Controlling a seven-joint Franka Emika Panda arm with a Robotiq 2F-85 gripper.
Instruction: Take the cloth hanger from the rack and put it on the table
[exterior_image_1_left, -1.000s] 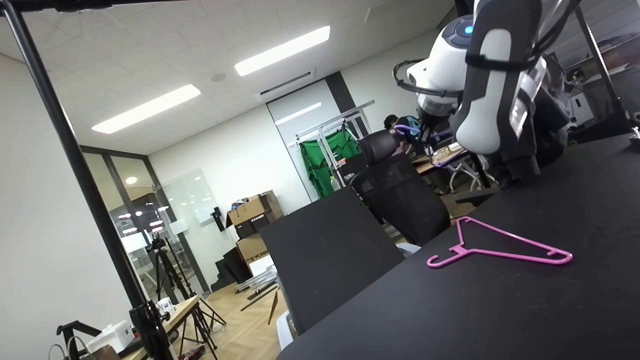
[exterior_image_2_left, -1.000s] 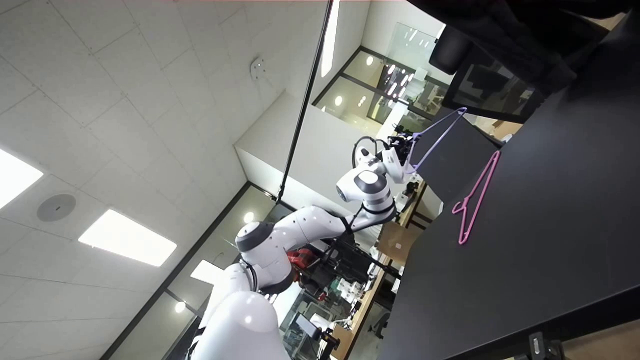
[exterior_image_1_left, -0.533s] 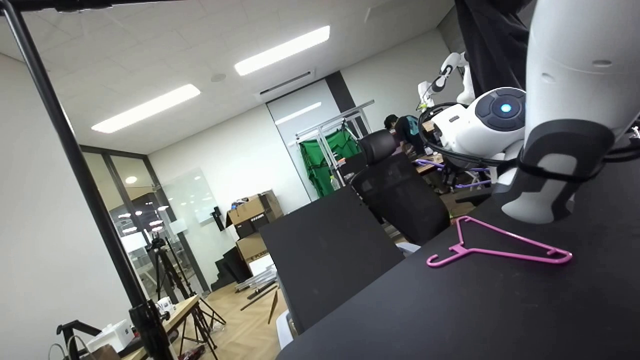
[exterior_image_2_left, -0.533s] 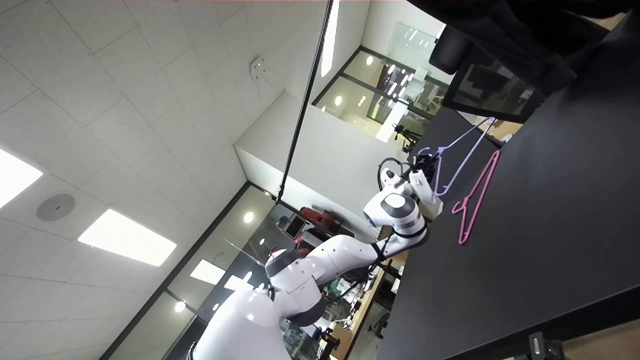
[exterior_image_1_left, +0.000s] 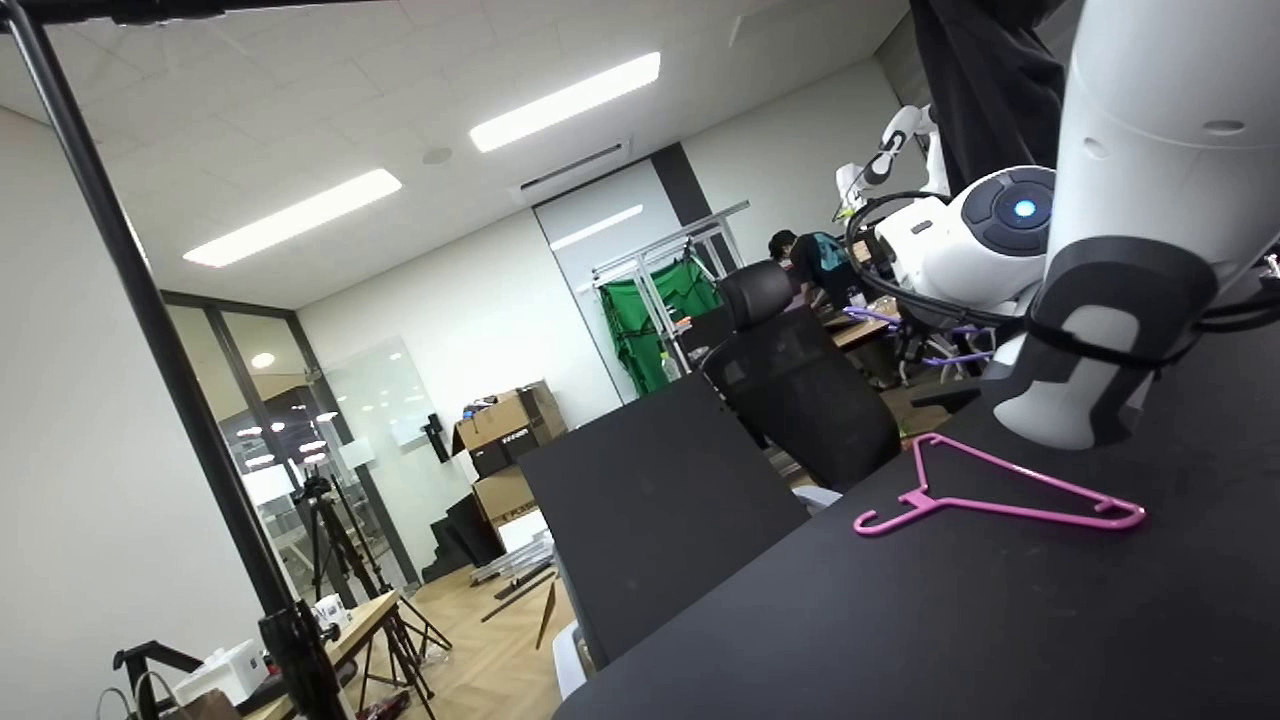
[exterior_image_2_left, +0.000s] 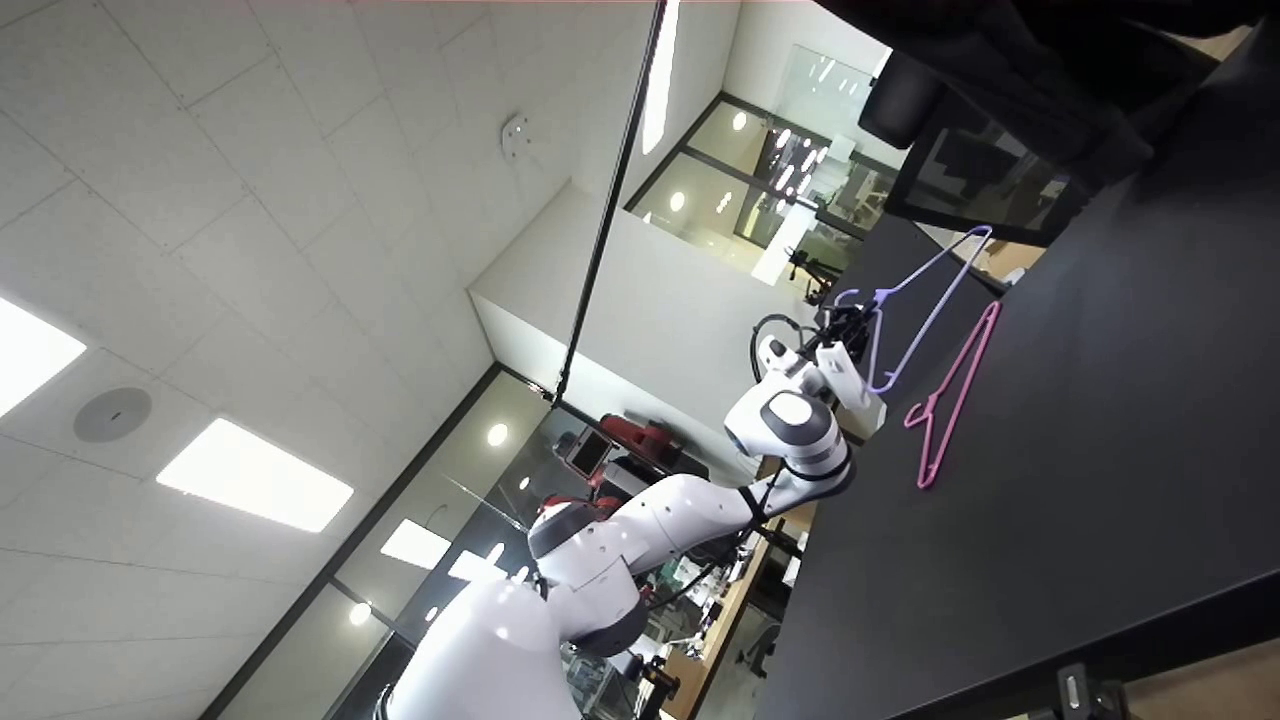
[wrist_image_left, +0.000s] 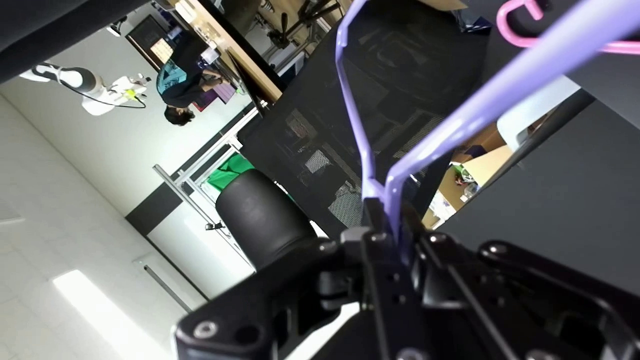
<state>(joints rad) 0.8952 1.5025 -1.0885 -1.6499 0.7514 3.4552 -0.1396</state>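
The counter (exterior_image_2_left: 1000, 560), flat and matte black, was the largest item inspected and the evident destination. Beyond its edge stood a black mesh chair (exterior_image_1_left: 818, 390).

The purple hanger (wrist_image_left: 465, 122) was up in the air by that edge, caught close to its neck, with its shoulders spreading away from me. Laying it down was, in my judgement, the step outstanding. I assessed it as light and fairly stiff, with some spring in the thin bars. The surface showed a gloss, so I rated it smooth and liable to slip or pivot about a single pinch. Breakage I considered unlikely unless a bar were pressed hard against the counter.

The pink hanger (exterior_image_1_left: 1020, 511) lay on the counter near the same edge; I noted a risk of the two catching.

My hand (wrist_image_left: 392, 220) was pinching the purple hanger. The fingers (wrist_image_left: 374, 217) bore on it near the neck, the exact contact being hidden. I judged that hold sound, being central; a grip at a shoulder's end would probably have let the rest droop.
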